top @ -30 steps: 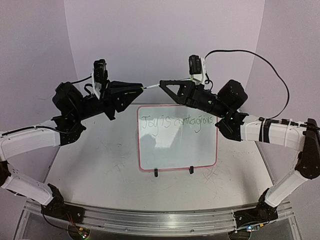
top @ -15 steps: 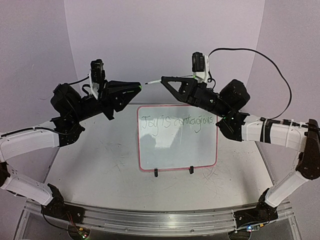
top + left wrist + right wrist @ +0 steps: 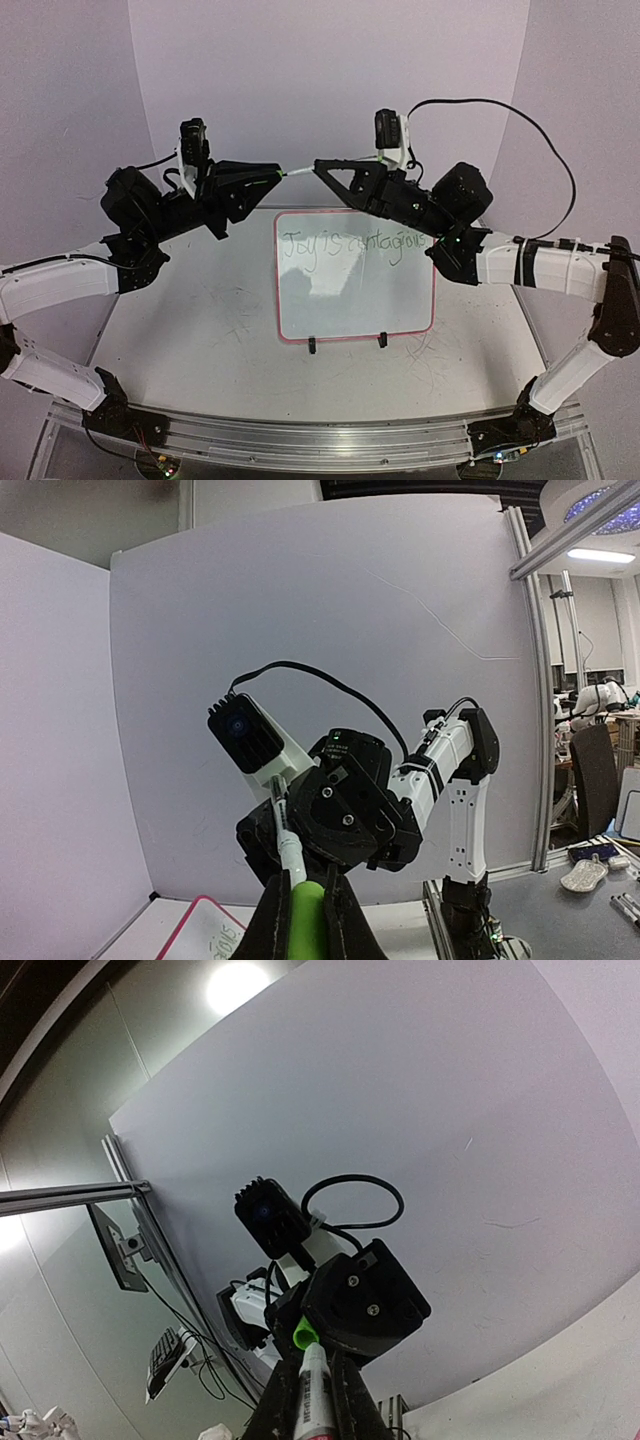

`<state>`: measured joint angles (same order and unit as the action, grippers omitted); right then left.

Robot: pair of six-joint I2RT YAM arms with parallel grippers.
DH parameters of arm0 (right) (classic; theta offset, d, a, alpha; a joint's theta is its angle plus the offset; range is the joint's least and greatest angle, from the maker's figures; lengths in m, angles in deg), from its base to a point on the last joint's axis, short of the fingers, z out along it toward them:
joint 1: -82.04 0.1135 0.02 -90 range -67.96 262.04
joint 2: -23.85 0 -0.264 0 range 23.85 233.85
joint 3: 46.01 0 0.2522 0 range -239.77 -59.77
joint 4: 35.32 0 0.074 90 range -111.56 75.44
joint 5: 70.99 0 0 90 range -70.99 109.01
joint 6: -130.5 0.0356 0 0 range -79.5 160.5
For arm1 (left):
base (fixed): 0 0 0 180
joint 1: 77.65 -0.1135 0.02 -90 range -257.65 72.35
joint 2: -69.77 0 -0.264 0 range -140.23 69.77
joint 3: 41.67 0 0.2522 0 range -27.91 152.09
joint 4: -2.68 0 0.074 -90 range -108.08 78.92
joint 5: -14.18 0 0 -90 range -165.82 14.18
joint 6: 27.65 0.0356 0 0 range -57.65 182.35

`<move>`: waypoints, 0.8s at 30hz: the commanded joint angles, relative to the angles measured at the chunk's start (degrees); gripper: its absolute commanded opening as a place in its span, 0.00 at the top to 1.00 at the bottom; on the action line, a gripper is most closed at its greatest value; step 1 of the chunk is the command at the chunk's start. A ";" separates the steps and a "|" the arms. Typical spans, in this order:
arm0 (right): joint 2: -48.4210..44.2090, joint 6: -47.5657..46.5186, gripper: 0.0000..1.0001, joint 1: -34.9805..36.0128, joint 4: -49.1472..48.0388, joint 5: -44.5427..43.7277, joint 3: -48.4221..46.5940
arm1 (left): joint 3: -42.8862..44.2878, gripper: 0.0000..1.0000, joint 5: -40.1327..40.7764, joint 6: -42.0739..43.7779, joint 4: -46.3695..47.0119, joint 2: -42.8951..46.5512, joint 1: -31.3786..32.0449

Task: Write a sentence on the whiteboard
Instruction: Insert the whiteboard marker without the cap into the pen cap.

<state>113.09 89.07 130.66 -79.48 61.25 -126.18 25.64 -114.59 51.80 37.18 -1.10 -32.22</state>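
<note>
**While pen meets cap**

I see the left gripper (image 3: 276,173) clamped on the green cap (image 3: 307,920), the right gripper (image 3: 320,166) on the white pen (image 3: 298,172), tip to tip at 11 o'clock of the board (image 3: 355,300), which stands on the table (image 3: 200,330) bearing its green sentence (image 3: 355,243).

White link shells (image 3: 60,285), black joint housings (image 3: 130,195), black triangular left gripper (image 3: 276,172) and right gripper (image 3: 320,167), looping black cable (image 3: 470,99)

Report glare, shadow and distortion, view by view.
Top external: soft overall, a grey patch dims the whiteboard, yet the sentence reads. Left wrist: wide-angle bowing, a ceiling light blown out top right. Right wrist: strong curvature, a lamp flares at top.
</note>
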 commanded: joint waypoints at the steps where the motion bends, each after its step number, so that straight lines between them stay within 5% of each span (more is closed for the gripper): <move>1: 1.22 0.64 1.00 0.75 -3.15 0.54 -3.52 | 0.03 1.00 0.16 -0.44 2.99 1.70 0.45; 10: 1.79 -0.07 1.00 1.55 -3.15 -0.01 -5.19 | -0.37 1.00 0.98 0.25 3.04 1.18 0.54; 19: -1.79 -9.93 1.00 3.12 7.21 -3.13 -4.99 | -1.22 1.00 3.81 0.56 3.02 1.04 0.54; 24: 1.68 -5.60 1.00 3.67 3.72 -2.71 -5.49 | -0.18 1.00 2.83 0.26 3.06 -0.39 0.62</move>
<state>113.69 82.05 133.61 -73.97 58.48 -128.90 24.34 -112.44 51.94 38.37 -0.91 -31.92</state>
